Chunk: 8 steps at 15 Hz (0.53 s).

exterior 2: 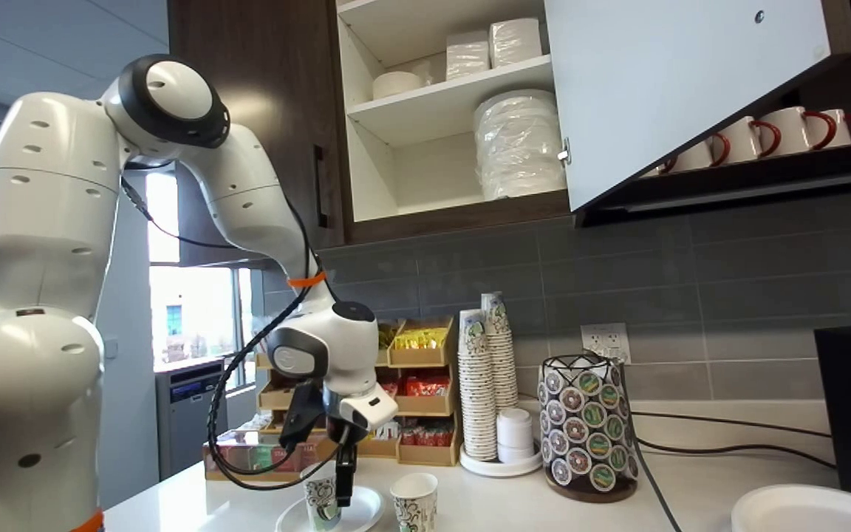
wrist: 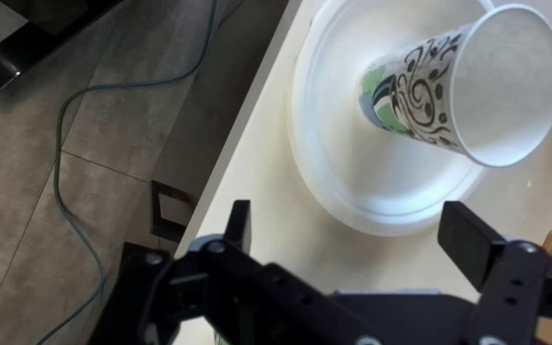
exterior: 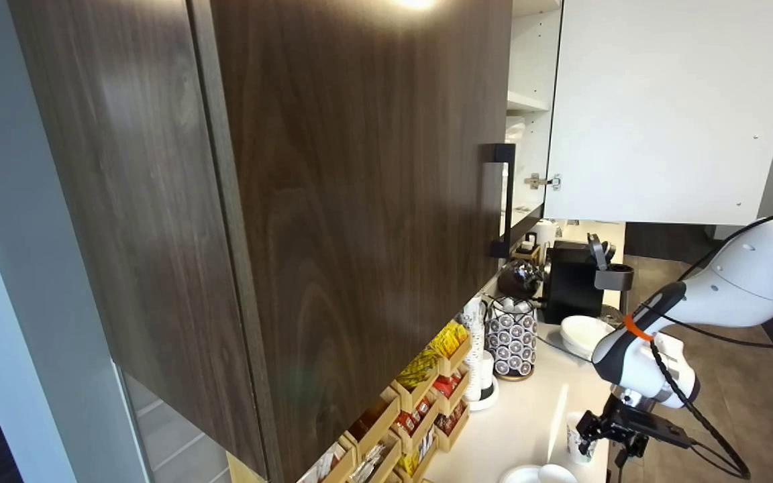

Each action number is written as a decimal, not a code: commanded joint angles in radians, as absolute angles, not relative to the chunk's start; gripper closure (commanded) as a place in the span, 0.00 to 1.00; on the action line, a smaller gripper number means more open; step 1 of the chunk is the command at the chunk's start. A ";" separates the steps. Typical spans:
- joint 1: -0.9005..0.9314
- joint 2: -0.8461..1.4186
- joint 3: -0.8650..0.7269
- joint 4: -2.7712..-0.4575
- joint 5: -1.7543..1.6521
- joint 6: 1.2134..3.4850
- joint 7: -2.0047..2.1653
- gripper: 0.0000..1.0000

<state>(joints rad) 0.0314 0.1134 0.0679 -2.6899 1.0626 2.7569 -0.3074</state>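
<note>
Blocky black claw (wrist: pixel 346 225) gapes near a tapered, seemingly paper cup (wrist: pixel 463 88).

Arm (exterior 2: pixel 49 199) arched, elbow (exterior 2: pixel 174 92) high; forearm (exterior 2: pixel 252 192) slanting down to wrist (exterior 2: pixel 337 347); fingers (wrist: pixel 467 239) spread wide, pointing down.

Cup (wrist: pixel 417 96): paper, smooth | plate (wrist: pixel 336 148): smooth, faintly shiny | counter (exterior: pixel 517 416): polished, light reflected | cupboard door (exterior: pixel 359 201): wood-grained, glare mirrored | arm (exterior 2: pixel 49 214): glossy plastic seen | gripper (wrist: pixel 348 220): matt finish shown | stacked dishes (exterior 2: pixel 520 148): wrapped in crinkled plastic film
</note>
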 commanded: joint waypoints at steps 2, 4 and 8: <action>0.026 0.228 0.105 -2.645 1.207 2.776 -0.537 0.00; 0.029 0.276 0.109 -2.625 1.232 2.788 -0.566 0.00; 0.031 0.257 0.098 -2.638 1.196 2.765 -0.535 0.00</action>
<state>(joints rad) 0.0312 0.2574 0.0978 -2.6377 1.1955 2.7649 -0.5346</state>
